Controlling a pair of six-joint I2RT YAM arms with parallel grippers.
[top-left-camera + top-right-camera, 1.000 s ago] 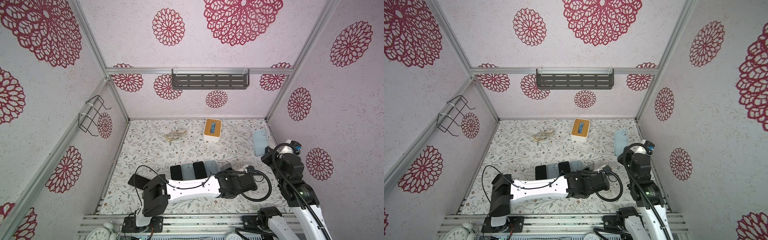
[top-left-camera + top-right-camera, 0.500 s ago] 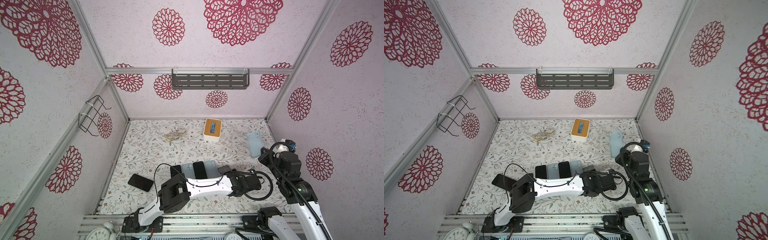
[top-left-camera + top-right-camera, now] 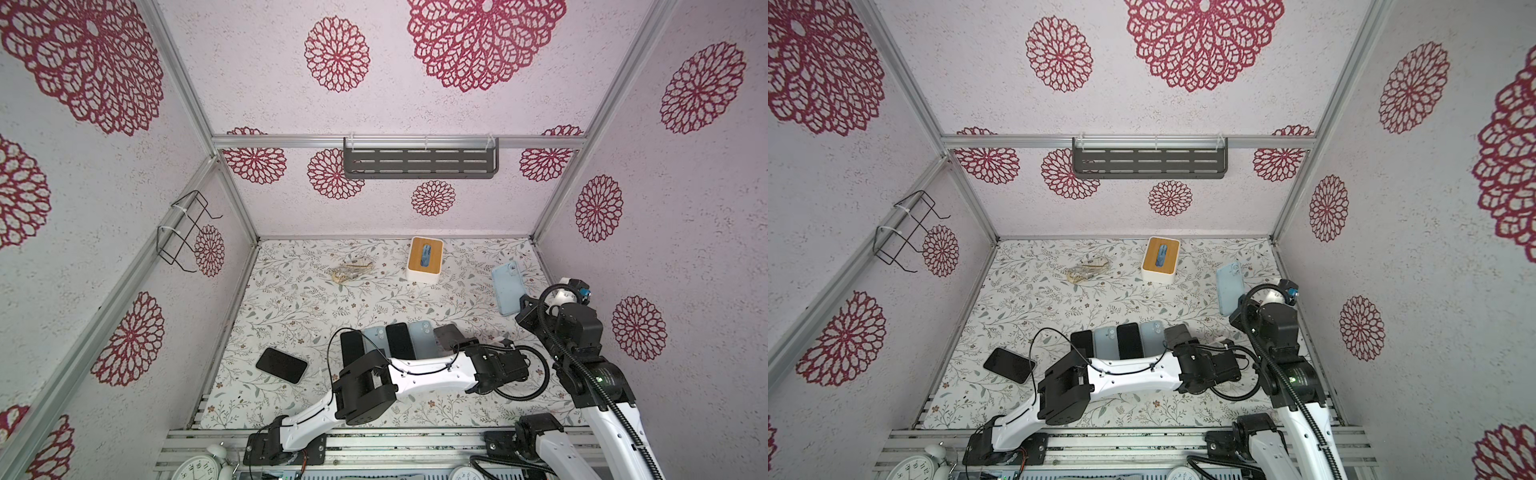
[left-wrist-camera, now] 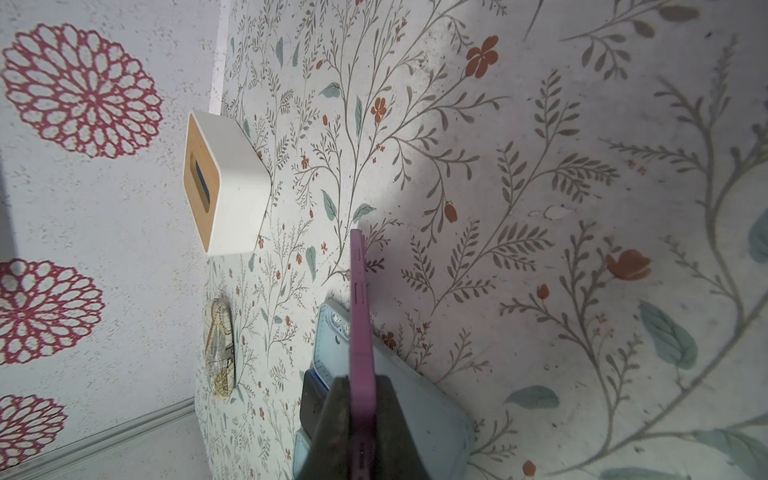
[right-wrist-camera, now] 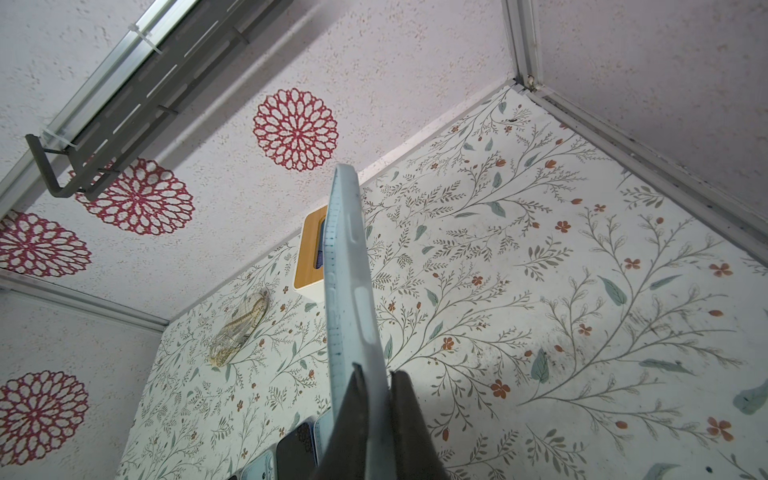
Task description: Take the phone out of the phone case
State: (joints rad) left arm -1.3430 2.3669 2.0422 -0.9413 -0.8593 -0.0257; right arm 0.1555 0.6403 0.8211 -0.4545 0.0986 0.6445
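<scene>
My left gripper [image 3: 460, 345] [image 4: 362, 380] is shut on the phone [image 3: 448, 335] [image 4: 358, 299], a dark slab with a purple edge, held low over the right end of a row of phones and cases. My right gripper [image 3: 524, 306] [image 5: 376, 374] is shut on the lower end of the light blue phone case [image 3: 506, 289] [image 5: 347, 270]. The case hangs upright above the floral table near the right wall, apart from the phone. Both top views show the two held things [image 3: 1177, 334] [image 3: 1229, 291] separated by a gap.
A row of black phones and light blue cases [image 3: 395, 343] lies mid-table, under my left forearm. A lone black phone [image 3: 281, 365] lies front left. A wood-topped white box [image 3: 424, 259] and a clear packet [image 3: 351, 270] sit near the back wall. A grey shelf [image 3: 419, 158] hangs there.
My left arm has swung its elbow to the right, uncovering the lone black phone, and its gripper has shifted right. The blue case in my right gripper has drifted slightly left.
</scene>
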